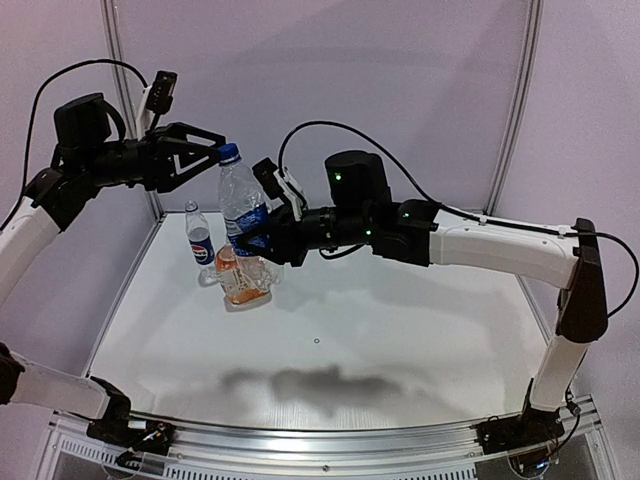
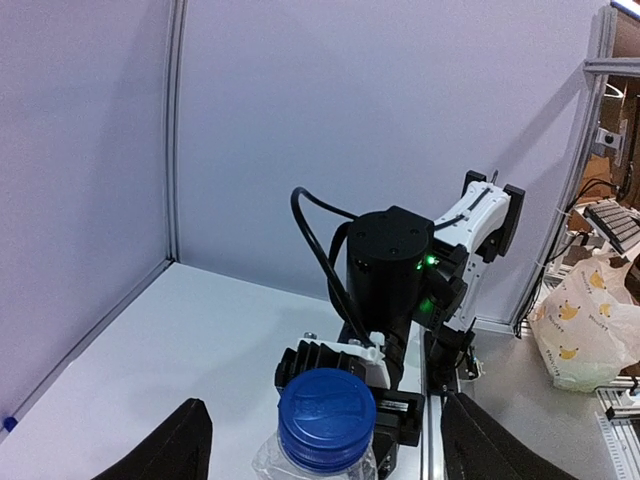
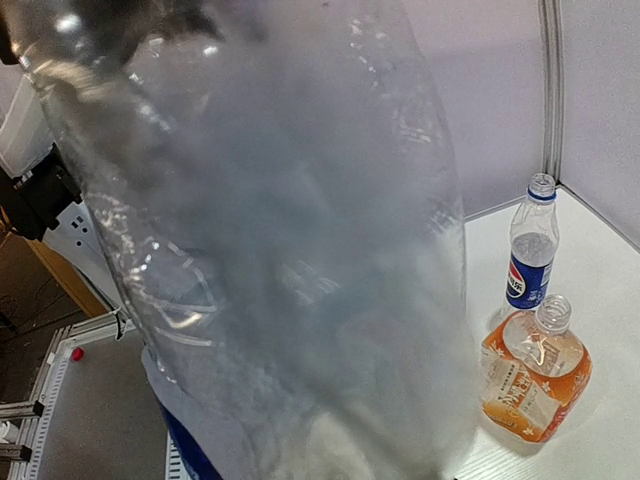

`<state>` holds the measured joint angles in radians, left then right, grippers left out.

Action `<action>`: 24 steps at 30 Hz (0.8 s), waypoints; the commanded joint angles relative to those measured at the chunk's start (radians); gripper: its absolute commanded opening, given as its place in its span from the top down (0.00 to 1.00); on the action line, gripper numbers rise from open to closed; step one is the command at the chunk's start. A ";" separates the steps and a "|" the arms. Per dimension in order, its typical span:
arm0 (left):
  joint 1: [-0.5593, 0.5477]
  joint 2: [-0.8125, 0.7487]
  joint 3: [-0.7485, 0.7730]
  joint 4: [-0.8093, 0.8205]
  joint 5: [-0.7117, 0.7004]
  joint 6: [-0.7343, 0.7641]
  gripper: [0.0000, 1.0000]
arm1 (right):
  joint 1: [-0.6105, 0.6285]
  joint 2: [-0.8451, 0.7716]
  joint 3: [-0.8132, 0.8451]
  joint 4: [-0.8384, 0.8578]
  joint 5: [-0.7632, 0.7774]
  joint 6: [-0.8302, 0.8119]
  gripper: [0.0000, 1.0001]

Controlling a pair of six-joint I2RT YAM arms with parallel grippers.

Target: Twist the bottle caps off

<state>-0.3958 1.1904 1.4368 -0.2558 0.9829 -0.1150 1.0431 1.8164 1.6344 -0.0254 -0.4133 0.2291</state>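
My right gripper [image 1: 262, 240] is shut on a tall clear bottle with a blue label [image 1: 244, 205] and holds it upright above the table. This bottle fills the right wrist view [image 3: 300, 250] and hides the fingers there. Its blue cap [image 1: 230, 153] is on. My left gripper [image 1: 217, 153] is open, level with the cap, which sits between the spread fingers in the left wrist view [image 2: 325, 418]; nothing touches it. A slim Pepsi bottle [image 3: 530, 255] and a squat orange-labelled bottle [image 3: 535, 375] stand on the table, both with open necks. A loose blue cap shows at the table's back edge.
The two standing bottles [image 1: 200, 238] [image 1: 243, 278] sit at the back left of the white table [image 1: 400, 340], just under the held bottle. Grey panels wall the table at the back and sides. A plastic bag [image 2: 590, 330] lies beyond the table edge.
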 commanded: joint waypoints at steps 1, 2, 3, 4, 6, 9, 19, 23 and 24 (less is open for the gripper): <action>-0.005 0.018 0.023 0.039 0.052 -0.020 0.24 | -0.006 -0.014 -0.002 0.020 -0.031 0.017 0.69; -0.008 0.019 0.023 0.039 0.051 -0.017 0.26 | -0.006 -0.013 -0.002 0.021 -0.033 0.019 0.69; -0.009 0.023 0.023 0.040 0.050 -0.019 0.27 | -0.006 -0.013 -0.002 0.020 -0.034 0.018 0.69; -0.010 0.024 0.023 0.041 0.049 -0.020 0.29 | -0.006 -0.011 -0.001 0.018 -0.036 0.017 0.69; -0.012 0.031 0.028 0.040 0.047 -0.023 0.33 | -0.006 -0.010 0.002 0.016 -0.038 0.017 0.69; -0.016 0.045 0.036 0.038 0.052 -0.027 0.41 | -0.006 -0.006 0.007 0.008 -0.042 0.015 0.69; -0.026 0.084 0.074 -0.025 0.057 -0.005 0.55 | -0.006 0.000 0.015 -0.003 -0.048 0.012 0.70; -0.030 0.100 0.083 -0.038 0.056 -0.011 0.64 | -0.006 0.000 0.018 -0.009 -0.046 0.010 0.70; -0.032 0.102 0.086 -0.039 0.055 -0.011 0.67 | -0.006 0.001 0.018 -0.011 -0.042 0.009 0.70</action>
<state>-0.4198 1.2732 1.4948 -0.2630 1.0279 -0.1287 1.0405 1.8164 1.6348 -0.0254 -0.4458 0.2409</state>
